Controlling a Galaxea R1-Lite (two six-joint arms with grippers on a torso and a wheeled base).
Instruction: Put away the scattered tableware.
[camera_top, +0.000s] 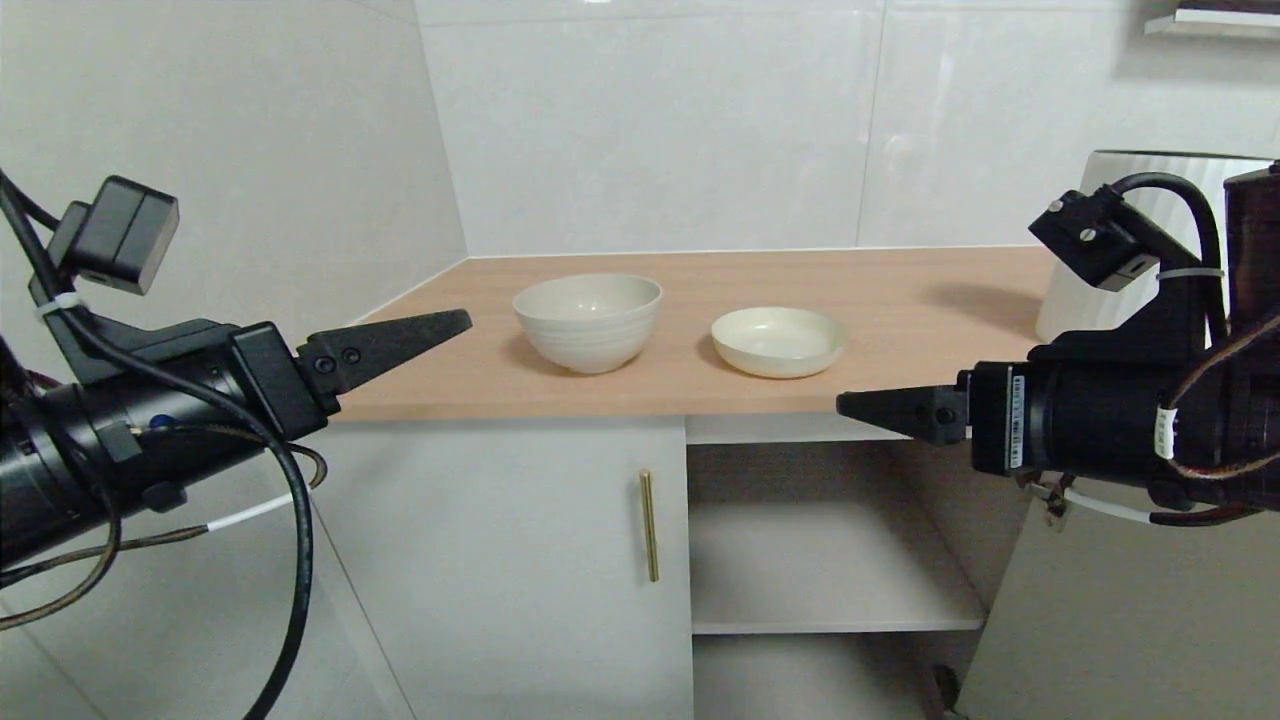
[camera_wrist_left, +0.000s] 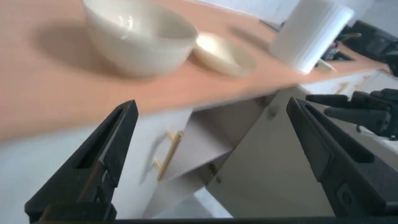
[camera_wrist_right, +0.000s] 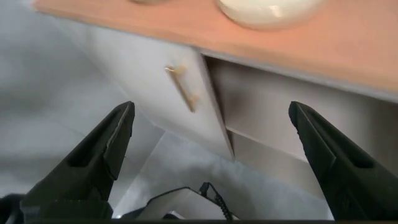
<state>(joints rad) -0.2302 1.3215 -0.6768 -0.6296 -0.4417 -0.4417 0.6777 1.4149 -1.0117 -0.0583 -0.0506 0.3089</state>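
A deep cream bowl (camera_top: 588, 320) (camera_wrist_left: 140, 37) and a shallow cream dish (camera_top: 779, 341) (camera_wrist_left: 224, 53) (camera_wrist_right: 267, 9) stand side by side on the wooden countertop (camera_top: 900, 300). My left gripper (camera_top: 440, 328) (camera_wrist_left: 211, 118) hovers off the counter's front left corner, to the left of the bowl, open and holding nothing. Just below the counter's front edge, to the right of the dish, my right gripper (camera_top: 852, 404) (camera_wrist_right: 212, 121) is held open and empty in front of the open cabinet bay.
Under the counter, the left cabinet door with a brass handle (camera_top: 649, 525) (camera_wrist_right: 182, 87) is closed. The right bay stands open with a white shelf (camera_top: 830, 580), its door (camera_top: 1100, 610) swung out to the right. A tall white container (camera_top: 1110, 250) (camera_wrist_left: 311, 31) occupies the counter's right end.
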